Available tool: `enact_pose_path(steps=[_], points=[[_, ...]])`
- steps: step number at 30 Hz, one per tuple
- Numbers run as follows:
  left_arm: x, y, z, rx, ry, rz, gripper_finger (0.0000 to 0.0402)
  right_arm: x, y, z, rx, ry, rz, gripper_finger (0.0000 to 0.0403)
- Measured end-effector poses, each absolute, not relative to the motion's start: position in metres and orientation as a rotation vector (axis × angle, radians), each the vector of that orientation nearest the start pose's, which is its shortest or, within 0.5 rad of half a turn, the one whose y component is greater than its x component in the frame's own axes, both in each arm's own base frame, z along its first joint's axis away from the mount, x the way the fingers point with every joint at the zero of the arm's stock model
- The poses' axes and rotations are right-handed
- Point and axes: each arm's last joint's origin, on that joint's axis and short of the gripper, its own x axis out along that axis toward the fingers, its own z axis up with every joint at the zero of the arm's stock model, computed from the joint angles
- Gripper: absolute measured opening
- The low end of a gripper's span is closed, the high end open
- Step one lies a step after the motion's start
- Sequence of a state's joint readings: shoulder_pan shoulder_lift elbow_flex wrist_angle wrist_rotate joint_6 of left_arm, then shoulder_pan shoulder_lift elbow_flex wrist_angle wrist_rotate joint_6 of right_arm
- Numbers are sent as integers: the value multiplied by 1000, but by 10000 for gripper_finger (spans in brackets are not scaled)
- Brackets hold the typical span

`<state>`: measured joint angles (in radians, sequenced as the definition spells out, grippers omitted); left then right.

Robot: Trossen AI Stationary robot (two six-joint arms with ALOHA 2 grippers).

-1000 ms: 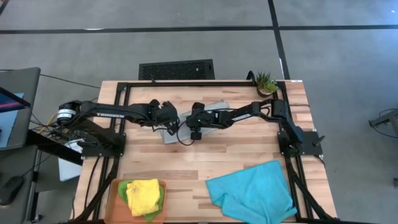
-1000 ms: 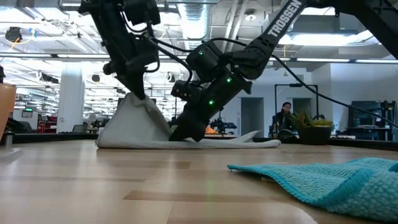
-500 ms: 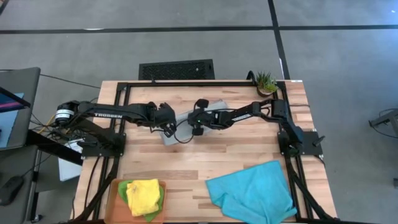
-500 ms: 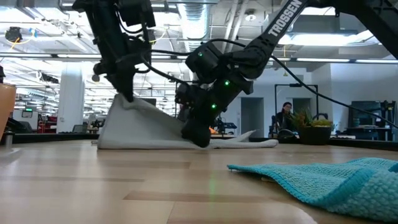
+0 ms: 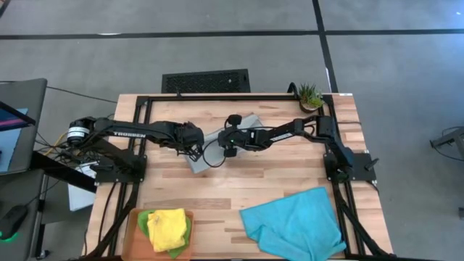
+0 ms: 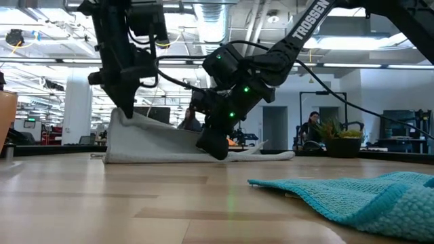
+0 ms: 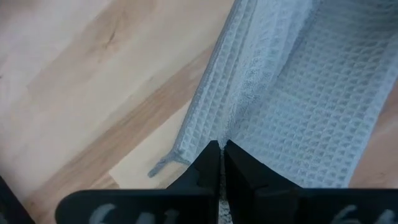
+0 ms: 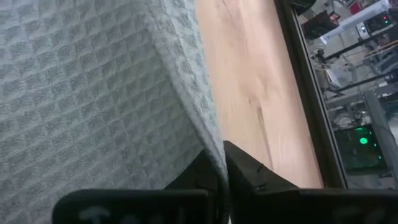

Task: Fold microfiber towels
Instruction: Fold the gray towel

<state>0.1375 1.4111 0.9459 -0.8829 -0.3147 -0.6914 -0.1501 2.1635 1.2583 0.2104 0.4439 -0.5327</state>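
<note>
The light grey towel (image 5: 199,161) lies at the table's far middle. One side of it is raised (image 6: 156,139) between my two grippers. My left gripper (image 5: 197,147) (image 6: 121,112) is shut on its higher end. My right gripper (image 5: 228,150) (image 6: 215,150) is shut on it lower down, close to the table. The turquoise towel (image 5: 293,221) lies rumpled at the near right. The yellow towel (image 5: 168,226) rests on the green one (image 5: 147,221) on the orange tray (image 5: 134,239) at the near left. My left gripper pinches a raised ridge of the grey towel (image 7: 225,127) between its two fingers, coming from above; edge or fold, I cannot tell. The cloth slopes down from it, and its lower part lies on the table. My right gripper pinches the towel's edge (image 8: 208,146) between its two fingers, slanting down from the table's right. That edge is just off the table, and the rest of the cloth (image 6: 271,154) lies flat behind it.
A small potted plant (image 5: 310,96) stands at the table's far right corner. A black frame (image 5: 145,101) runs round the table's edges. Bare wood lies between the grey towel and the near towels. People and desks show in the room beyond.
My left gripper has gone toward the table's left edge with its part of the grey towel. The raised cloth, a steep peak before, is now drawn out into a long slope between the two grippers. My right gripper has shifted slightly toward the far edge.
</note>
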Motion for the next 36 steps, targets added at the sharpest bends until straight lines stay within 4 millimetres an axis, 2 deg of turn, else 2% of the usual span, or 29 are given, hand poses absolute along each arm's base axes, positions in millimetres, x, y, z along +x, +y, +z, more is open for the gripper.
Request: enact_pose_path(steps=[4,8,14,18,22,28,36], points=[[241,42,212,-469,1169,848,11,432,-75,107,-630,841,-356,48],[242,42,205,-475,1220,855,45,433,-70,107,-666,843,-334,70],[246,41,194,-491,1299,825,107,434,-64,107,-707,840,-310,127],[247,44,192,-451,1303,836,133,434,-60,112,-717,831,-311,162],[248,43,201,-389,1267,846,143,431,-59,139,-709,798,-369,183],[249,36,210,-326,1242,786,142,415,-62,179,-625,809,-402,199],[250,22,211,-286,1237,756,142,388,-83,220,-517,831,-482,198]])
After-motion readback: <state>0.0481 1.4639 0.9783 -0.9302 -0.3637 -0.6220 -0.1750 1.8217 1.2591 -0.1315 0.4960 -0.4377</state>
